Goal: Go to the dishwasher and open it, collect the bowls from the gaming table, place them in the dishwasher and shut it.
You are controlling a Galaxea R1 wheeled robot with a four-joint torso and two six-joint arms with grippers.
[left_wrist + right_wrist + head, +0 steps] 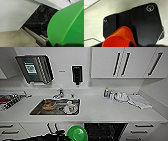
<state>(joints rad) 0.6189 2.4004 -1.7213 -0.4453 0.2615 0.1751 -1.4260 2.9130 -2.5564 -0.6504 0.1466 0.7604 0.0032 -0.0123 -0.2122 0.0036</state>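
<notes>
1. The left claw [65,134] grasps the lime green bowl [77,133] at the head view's lower edge, just left of the open dishwasher [105,131].
2. From the left wrist, the green bowl [66,23] hangs over the dishwasher's dark interior [38,21] with its racks.
3. An orange object [119,37] shows large at the right wrist; whether the right claw is clenched cannot be told.
4. On the white worktop [100,110], the sink [56,107] holds dishes.
</notes>
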